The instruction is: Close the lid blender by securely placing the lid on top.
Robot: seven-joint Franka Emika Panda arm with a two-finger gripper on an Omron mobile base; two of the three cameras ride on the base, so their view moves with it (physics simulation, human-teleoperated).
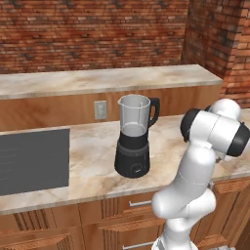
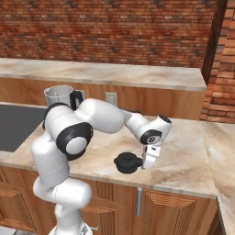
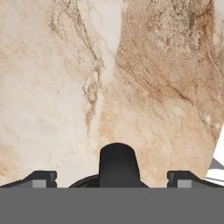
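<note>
straddling lid [image 3: 118, 164] knob on counter [image 2: 183, 160], gripper [image 3: 112, 177] spread wide; blender [image 1: 134, 136] jar uncovered.

Even, bright rendered light, no glare or blur; the lid [image 3: 117, 165] between the fingertips [image 3: 41, 178] casts no visible shadow.

- No words, brands or numbers can be read anywhere here.
- The blender [image 1: 133, 141] shows a round front button, but no mark on it is legible.
- The wall outlet [image 1: 100, 110] is blank.
</note>
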